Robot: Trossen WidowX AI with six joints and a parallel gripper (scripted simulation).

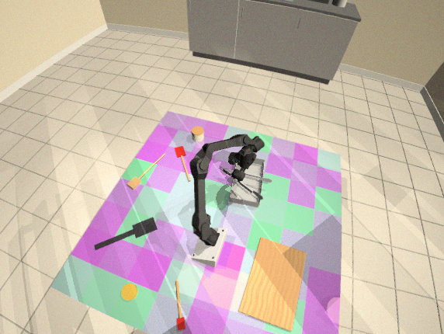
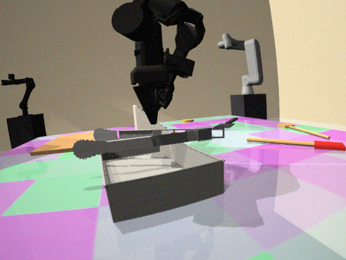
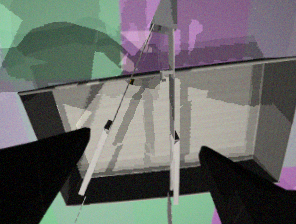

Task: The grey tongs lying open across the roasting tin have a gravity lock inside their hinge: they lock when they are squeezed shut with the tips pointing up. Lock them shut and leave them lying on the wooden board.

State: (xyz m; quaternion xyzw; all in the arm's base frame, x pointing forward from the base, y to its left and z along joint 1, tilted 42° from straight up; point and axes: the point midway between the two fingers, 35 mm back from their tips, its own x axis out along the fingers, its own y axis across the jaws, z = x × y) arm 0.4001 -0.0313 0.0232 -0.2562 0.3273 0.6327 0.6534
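The grey tongs (image 1: 251, 189) (image 2: 181, 138) (image 3: 174, 165) lie open in a narrow V across the roasting tin (image 1: 244, 203) (image 2: 169, 188) (image 3: 280, 125). Their hinge end sticks out past one side of the tin, and their scalloped tips past the other. My gripper (image 1: 238, 175) (image 2: 153, 122) (image 3: 146, 142) is open and empty, pointing down above the tongs. In the wrist view both tong arms show between the spread fingertips, with the hinge end at the top. In the top view the gripper hides part of the tongs. The wooden board (image 1: 273, 283) (image 2: 66, 143) lies flat, with nothing on it.
A red-headed tool (image 1: 180, 151) (image 2: 329, 145), a wooden spatula (image 1: 134, 182) (image 2: 285, 125) and a white pot with an orange top (image 1: 197, 133) lie or stand near the tin. A black paddle (image 1: 144, 227), a yellow disc (image 1: 129, 291) and another red-headed tool (image 1: 181, 323) lie farther off.
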